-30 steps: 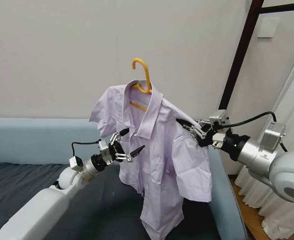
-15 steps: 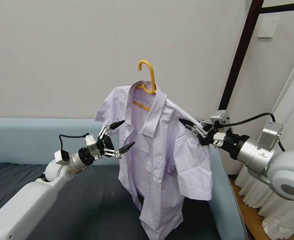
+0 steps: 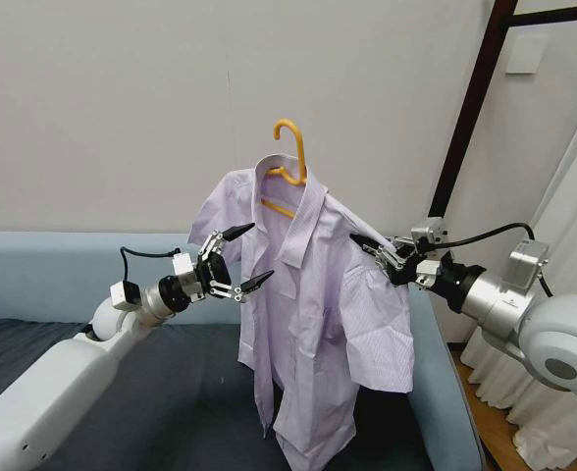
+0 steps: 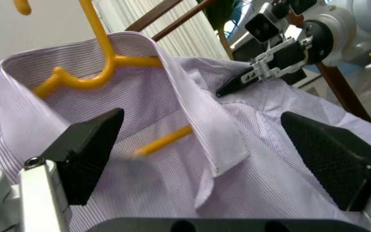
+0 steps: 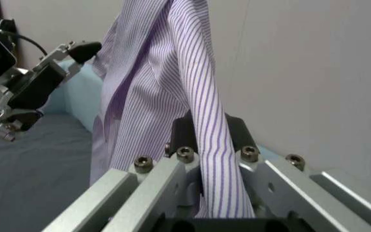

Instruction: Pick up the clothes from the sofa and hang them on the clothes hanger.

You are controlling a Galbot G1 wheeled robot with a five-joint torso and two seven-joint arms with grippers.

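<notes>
The lavender pinstriped short-sleeved shirt (image 3: 318, 294) hangs in the air on a yellow plastic hanger (image 3: 288, 147), above the pale blue sofa (image 3: 63, 265). The right gripper (image 3: 372, 250) has its fingers pinched onto the shirt's shoulder fabric. The left gripper (image 3: 256, 253), fingers spread wide and holding nothing, sits just beside the shirt's front edge below the collar.

Yellow hanger (image 4: 112, 60) shoulders under the shirt (image 3: 318, 314); sofa (image 3: 53, 265) partly behind it
</notes>
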